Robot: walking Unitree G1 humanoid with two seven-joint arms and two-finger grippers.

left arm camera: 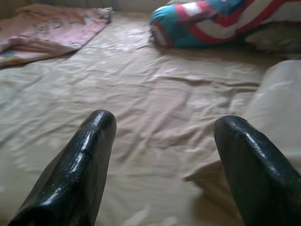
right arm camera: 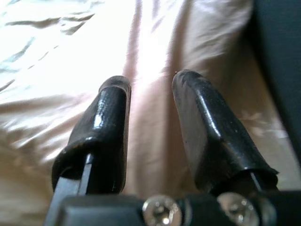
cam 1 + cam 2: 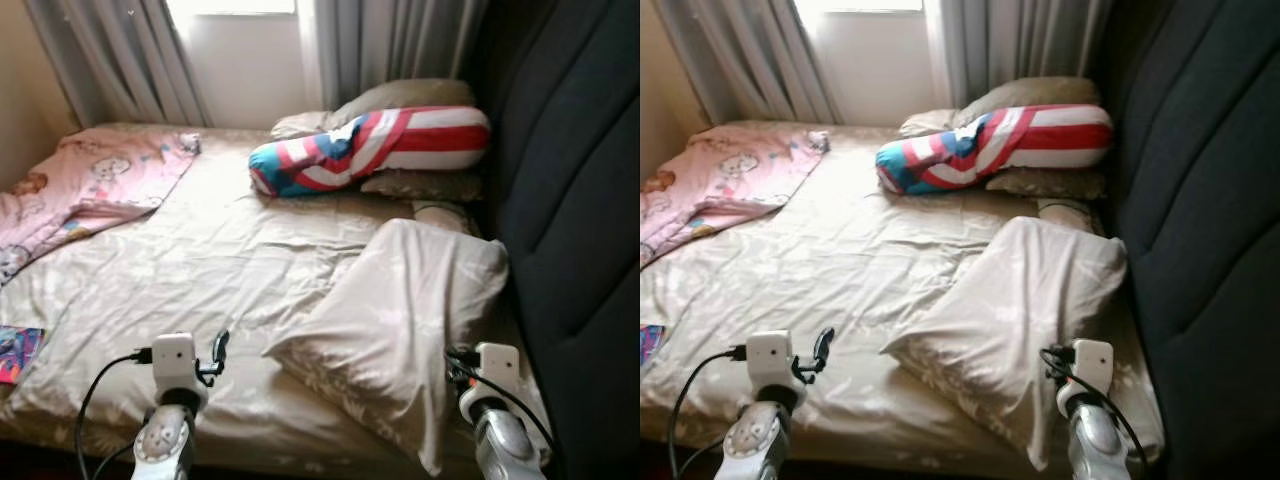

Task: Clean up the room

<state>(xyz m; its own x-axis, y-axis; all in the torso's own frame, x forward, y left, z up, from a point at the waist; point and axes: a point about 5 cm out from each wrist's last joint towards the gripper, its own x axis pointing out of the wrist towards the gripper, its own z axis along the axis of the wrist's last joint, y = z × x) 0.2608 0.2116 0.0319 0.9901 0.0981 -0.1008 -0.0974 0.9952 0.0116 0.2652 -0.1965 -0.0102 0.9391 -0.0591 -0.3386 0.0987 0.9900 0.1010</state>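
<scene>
Take the beige pillow [image 3: 400,330] as your landmark: it lies askew on the bed [image 3: 200,270], one corner pointing toward the robot, its far edge close to the dark headboard [image 3: 580,200]. Your left gripper [image 1: 160,141] hovers over bare sheet just to the robot's left of that corner, fingers spread wide with nothing between them. Your right gripper [image 2: 150,122] sits above the pillow's headboard-side end, fingers partly open and gripping nothing; the fabric is beneath them, not pinched.

What could go wrong: if you close the right gripper here you may catch only a fold of the loose case, and the pillow would sag or slip out when lifted. Sweep that arm outward and it could strike the headboard, which stands just beside it. Bring the left gripper in too low and it may drag the wrinkled sheet along with the pillow corner.

Beyond the pillow, a striped bolster [image 3: 370,150] rests on more pillows by the curtains [image 3: 390,50], and a pink blanket [image 3: 90,190] lies well apart on the opposite side.

The head views give you the whole layout and both wrists. The left wrist view adds how wide those fingers stand and the pillow's edge beside one fingertip; the right wrist view shows the pillow fabric directly under its fingers.
</scene>
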